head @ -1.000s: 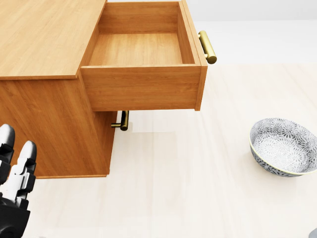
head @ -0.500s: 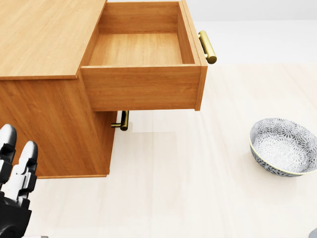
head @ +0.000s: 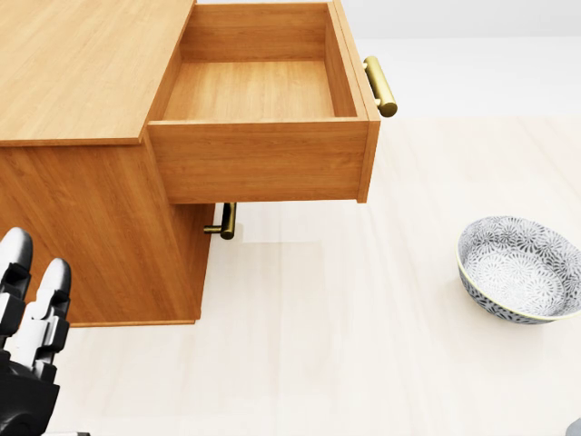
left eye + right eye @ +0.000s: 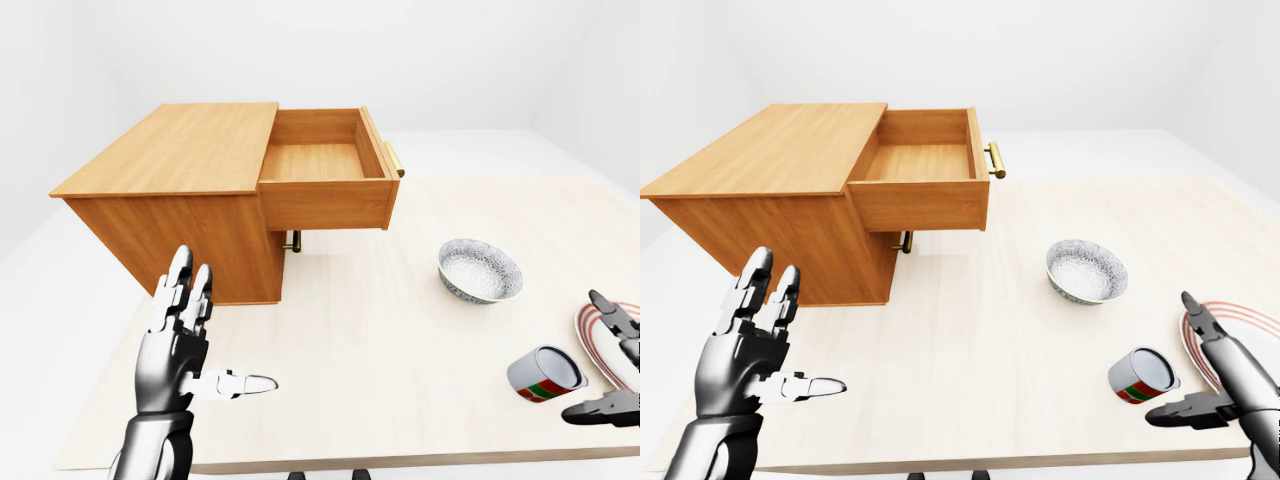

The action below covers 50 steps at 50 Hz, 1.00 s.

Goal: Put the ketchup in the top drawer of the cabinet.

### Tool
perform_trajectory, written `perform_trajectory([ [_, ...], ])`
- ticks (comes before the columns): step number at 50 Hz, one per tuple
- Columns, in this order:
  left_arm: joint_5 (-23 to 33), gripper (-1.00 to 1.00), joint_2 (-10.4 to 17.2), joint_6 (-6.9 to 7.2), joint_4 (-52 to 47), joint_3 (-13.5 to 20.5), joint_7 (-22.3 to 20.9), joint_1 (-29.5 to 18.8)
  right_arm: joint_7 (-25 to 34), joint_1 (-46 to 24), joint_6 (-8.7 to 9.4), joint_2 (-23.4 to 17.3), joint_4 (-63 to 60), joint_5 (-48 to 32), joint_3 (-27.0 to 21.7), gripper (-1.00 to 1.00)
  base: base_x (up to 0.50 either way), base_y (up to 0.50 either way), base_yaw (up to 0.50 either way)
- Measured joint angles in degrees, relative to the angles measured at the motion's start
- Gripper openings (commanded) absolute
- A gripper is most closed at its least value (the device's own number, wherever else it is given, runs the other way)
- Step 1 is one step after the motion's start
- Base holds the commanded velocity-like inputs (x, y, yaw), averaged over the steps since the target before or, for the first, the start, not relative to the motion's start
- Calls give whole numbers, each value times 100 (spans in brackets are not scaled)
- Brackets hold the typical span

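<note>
The wooden cabinet (image 4: 170,155) stands at the left of the table. Its top drawer (image 4: 322,162) is pulled open and empty, with a brass handle (image 3: 380,86). A small red-and-green banded container (image 4: 1142,375), the only candidate for the ketchup, lies on its side at the lower right. My right hand (image 4: 1180,365) is open just right of it, fingers spread, not touching it. My left hand (image 4: 215,335) is open and empty at the lower left, below the cabinet; its fingertips (image 3: 36,272) show in the head view.
A patterned grey bowl (image 4: 480,271) sits right of the cabinet. A red-rimmed plate (image 4: 1252,322) lies at the right edge, behind my right hand. A lower drawer's brass handle (image 3: 225,221) shows under the open drawer.
My left hand has shifted very slightly right in the head view. Nothing else has moved.
</note>
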Motion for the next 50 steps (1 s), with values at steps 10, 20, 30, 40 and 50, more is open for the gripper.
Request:
perform_trajectory([
  [10, 4, 100, 3, -10, 24, -5, 4, -8, 0, -36, 0, -102, 378, 77, 129, 100, 0, 0, 0],
  [20, 32, 100, 12, -47, 74, -31, 25, -23, 0, -51, 0, -178, 603, 121, 201, 100, 0, 0, 0],
  [30, 41, 100, 12, -75, 55, -54, 20, 13, 0, -76, 0, -218, 860, 159, 292, 100, 0, 0, 0],
  [40, 50, 100, 12, -79, 34, -74, 22, 35, 0, -111, 0, -259, 1128, 241, 422, 100, 0, 0, 0],
  [50, 54, 100, 12, -73, 31, -76, 28, 33, 0, -111, 0, -320, 1441, 354, 535, 100, 0, 0, 0],
])
